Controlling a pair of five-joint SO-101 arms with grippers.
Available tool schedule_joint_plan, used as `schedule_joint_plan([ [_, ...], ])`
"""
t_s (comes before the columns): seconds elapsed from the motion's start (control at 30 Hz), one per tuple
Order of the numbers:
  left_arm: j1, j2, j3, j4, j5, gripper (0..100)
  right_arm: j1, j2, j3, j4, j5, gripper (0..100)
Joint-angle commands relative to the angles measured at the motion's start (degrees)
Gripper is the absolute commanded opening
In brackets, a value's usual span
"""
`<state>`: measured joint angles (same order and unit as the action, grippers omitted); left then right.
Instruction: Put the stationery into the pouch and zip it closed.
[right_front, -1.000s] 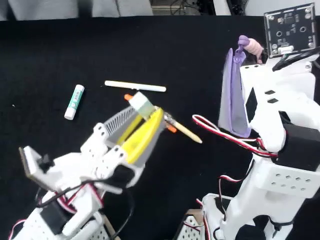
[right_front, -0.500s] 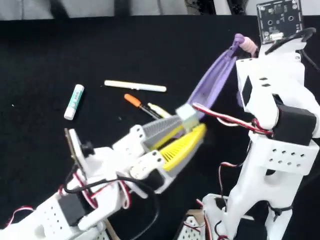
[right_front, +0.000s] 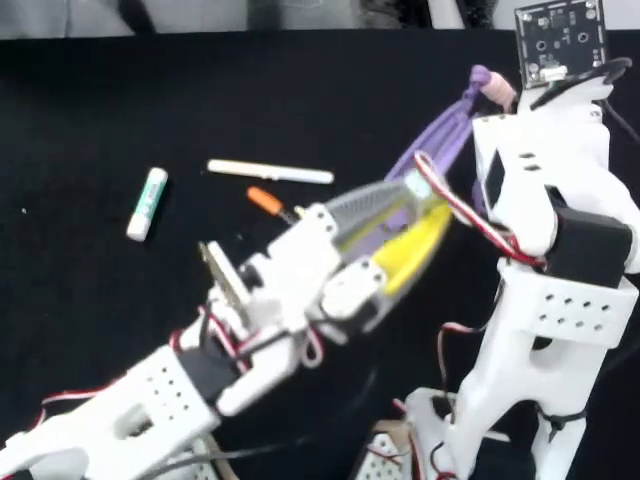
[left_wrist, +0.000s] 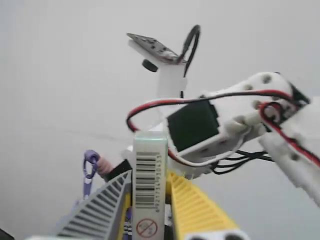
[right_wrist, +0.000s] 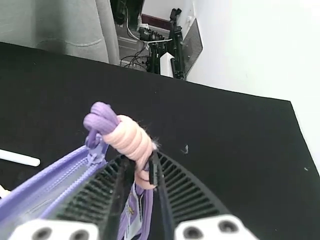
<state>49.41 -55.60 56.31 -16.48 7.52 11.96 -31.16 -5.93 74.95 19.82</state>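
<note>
The purple pouch (right_front: 432, 150) hangs stretched on a slant above the table. My right gripper (right_front: 494, 100) holds it up, shut on its pink cord pull (right_wrist: 131, 138) beside the zipper (right_wrist: 55, 175). My left gripper (right_front: 418, 195), with one grey and one yellow finger, is shut on a white barcoded block (left_wrist: 149, 182). It holds the block (right_front: 416, 184) over the pouch's middle. On the table lie a white-green glue stick (right_front: 147, 203), a white pen (right_front: 270, 172) and an orange marker (right_front: 265, 201), the marker partly hidden by the left arm.
The black table (right_front: 90, 120) runs back to a pale wall. The right arm's white body (right_front: 545, 260) stands tall at the right, red-white wires (right_front: 470, 215) looping across to the left gripper. The left arm (right_front: 200, 370) crosses the table's front middle.
My left gripper has carried the white block right and away, from above the pens up to the pouch. The right gripper's pouch swung from hanging straight to a slant.
</note>
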Motion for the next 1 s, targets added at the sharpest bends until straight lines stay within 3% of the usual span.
schedule_joint_plan([
  [0.0, -5.05, 2.11, -4.44, -2.55, -0.70, 3, 0.97, -0.31, -0.31, -1.14, -0.09, 1.1],
  [0.33, -5.85, 3.25, -2.07, -2.20, -5.98, 3, 0.97, -0.31, -0.31, -1.23, -0.09, 1.1],
  [0.73, -7.25, 17.32, -4.00, -2.20, -7.47, 3, 1.05, -0.31, -0.31, -1.23, -0.09, 1.1],
  [0.83, -8.48, 17.32, -3.74, -2.02, -7.21, 9, 1.05, -0.31, -0.31, -1.23, -0.09, 1.1],
  [0.97, -9.71, 14.42, -6.73, 9.05, -3.16, 18, 1.05, -0.31, -0.22, -1.23, -0.09, 1.1],
])
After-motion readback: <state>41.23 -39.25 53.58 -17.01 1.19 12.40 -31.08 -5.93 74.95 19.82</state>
